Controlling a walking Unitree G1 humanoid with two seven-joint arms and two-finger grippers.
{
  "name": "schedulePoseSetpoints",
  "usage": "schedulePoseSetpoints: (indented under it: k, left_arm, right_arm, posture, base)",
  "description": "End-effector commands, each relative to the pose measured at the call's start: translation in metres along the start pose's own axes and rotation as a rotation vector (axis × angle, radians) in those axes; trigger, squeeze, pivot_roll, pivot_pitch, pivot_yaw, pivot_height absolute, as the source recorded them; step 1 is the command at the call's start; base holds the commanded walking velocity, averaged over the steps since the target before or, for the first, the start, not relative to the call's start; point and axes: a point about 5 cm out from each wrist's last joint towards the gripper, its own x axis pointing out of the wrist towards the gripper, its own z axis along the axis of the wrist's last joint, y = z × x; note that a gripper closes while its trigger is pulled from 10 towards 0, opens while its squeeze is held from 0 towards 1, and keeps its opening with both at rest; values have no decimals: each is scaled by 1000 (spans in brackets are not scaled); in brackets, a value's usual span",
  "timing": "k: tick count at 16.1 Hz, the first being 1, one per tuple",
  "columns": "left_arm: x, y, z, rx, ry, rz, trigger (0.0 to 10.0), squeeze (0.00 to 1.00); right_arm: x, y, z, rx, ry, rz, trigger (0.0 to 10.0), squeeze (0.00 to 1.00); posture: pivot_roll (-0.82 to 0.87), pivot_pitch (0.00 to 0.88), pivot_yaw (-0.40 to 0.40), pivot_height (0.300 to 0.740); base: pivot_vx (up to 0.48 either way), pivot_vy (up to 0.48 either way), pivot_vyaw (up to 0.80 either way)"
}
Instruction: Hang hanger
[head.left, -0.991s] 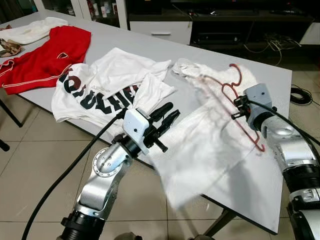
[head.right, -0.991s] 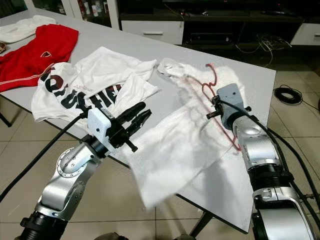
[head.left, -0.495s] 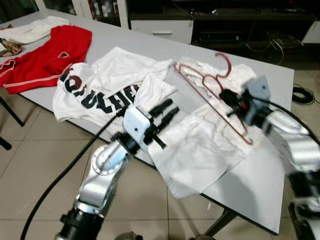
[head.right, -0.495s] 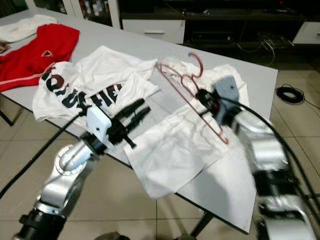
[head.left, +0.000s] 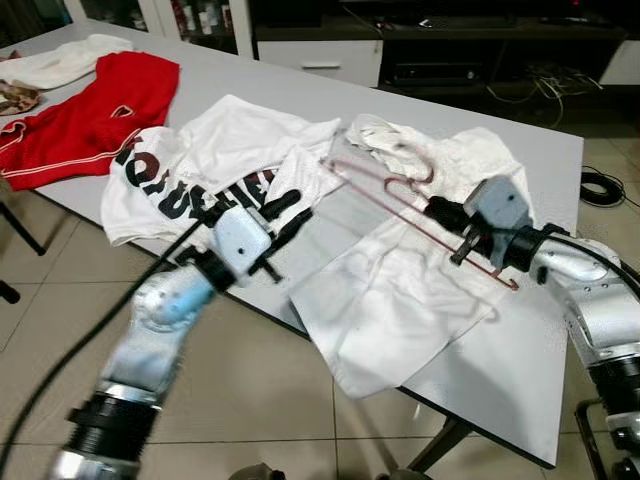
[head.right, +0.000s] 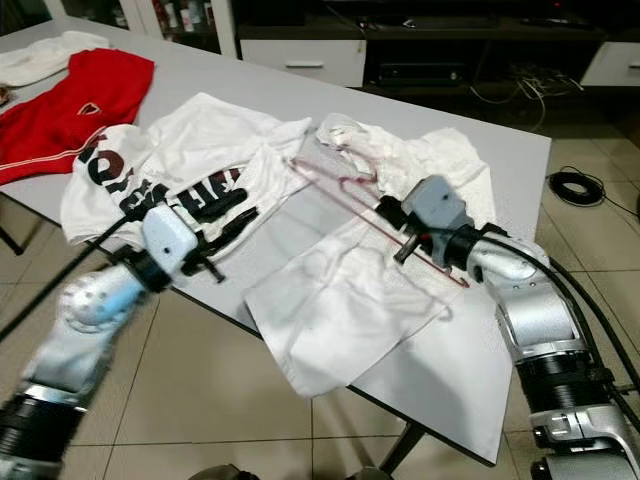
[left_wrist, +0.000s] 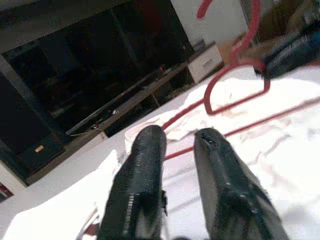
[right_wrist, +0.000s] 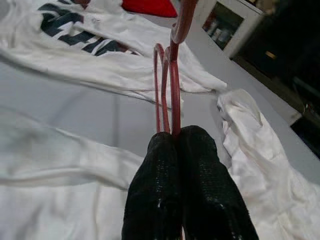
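Our right gripper (right_wrist: 172, 145) clamps the red hanger (head.left: 400, 195) above the white shirt (head.left: 390, 290); our left gripper (left_wrist: 180, 145) hovers, fingers slightly apart

My head pair looks forward and down from above the grey table (head.left: 520, 370), near edge running toward 4 o'clock; both eyes share the same scene, slightly offset. Left wrist cam sits right behind its fingers (left_wrist: 142, 165), facing the red hanger (left_wrist: 235, 75). Right wrist cam's super close, staring along that same hanger toward 12 o'clock.
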Motion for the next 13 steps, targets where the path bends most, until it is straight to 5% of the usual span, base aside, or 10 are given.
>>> schedulePoseSetpoints:
  k: [1,8,9,13]
  left_arm:
    - [-2,-1,-2,37,17,-55,10000,1000]
    - [-1,4,-7,161,45,-44,10000,1000]
    - [-2,5,-8,186,59,-48,10000,0]
    - [-2,4,-15,210,91,-74,10000,0]
  right_arm:
    - [-3,0,4,-57,-15,15,10000,0]
    - [2,24,14,-302,-90,129,10000,0]
    - [1,30,15,-351,-106,164,10000,0]
    - [-1,41,28,-455,-195,220,10000,0]
  posture:
    - [-82,0,46,736]
    - [-76,0,49,736]
    - [-75,0,49,736]
    - [-77,0,54,736]
  base:
    - [0,0,0]
    - [0,0,0]
    - [0,0,0]
    - [0,0,0]
